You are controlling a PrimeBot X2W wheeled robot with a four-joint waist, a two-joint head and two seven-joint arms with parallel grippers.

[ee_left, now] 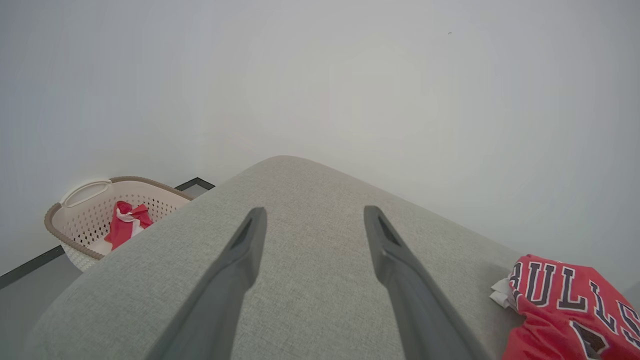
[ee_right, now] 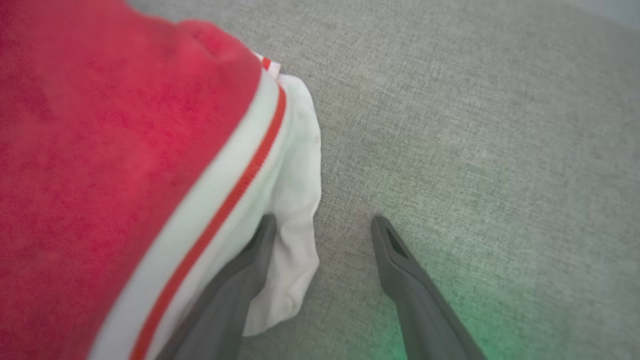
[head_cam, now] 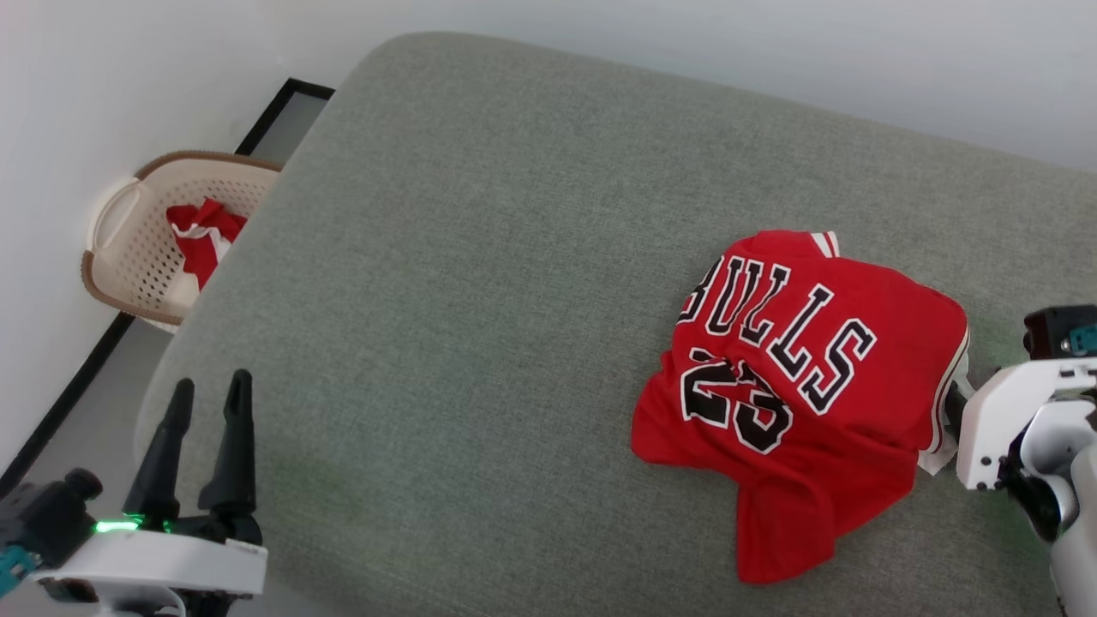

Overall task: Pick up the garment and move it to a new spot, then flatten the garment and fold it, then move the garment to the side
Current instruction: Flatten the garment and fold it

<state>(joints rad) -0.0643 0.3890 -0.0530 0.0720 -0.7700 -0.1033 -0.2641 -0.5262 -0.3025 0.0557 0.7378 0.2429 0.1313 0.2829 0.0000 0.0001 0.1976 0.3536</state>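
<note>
Loosely crumpled, the red garment (head_cam: 797, 377), lettered BULLS 23, lies beside the right hand (ee_right: 324, 220), spread wide and empty.

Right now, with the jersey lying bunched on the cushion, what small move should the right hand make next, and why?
Probably close the right hand on the white sleeve of the garment. Its fingers are spread, with the sleeve's edge lying between them beside one finger and the other over bare cushion, so nothing is gripped yet. The left hand is open and far off.
</note>
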